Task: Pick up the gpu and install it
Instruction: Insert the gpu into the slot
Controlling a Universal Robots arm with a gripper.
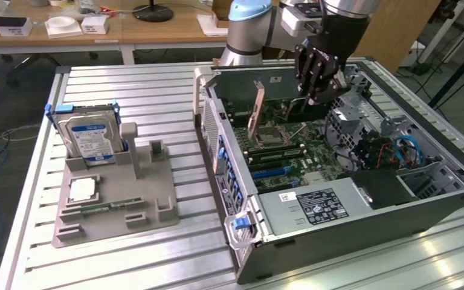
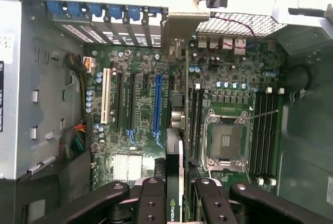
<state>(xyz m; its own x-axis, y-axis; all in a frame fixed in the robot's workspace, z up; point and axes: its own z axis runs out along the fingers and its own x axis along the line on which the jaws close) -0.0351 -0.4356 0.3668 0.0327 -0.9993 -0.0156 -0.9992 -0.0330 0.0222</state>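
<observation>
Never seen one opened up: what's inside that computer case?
Inside the computer case: a green motherboard with slots, a processor socket, coloured cables, and the gpu, gripped edge-on by the gripper. Whatever lies directly beneath the gpu is covered.

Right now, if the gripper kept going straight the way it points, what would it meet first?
The gripper points into the case; the gpu it holds would touch the motherboard first, beside the blue slot; depth is unclear.
</observation>
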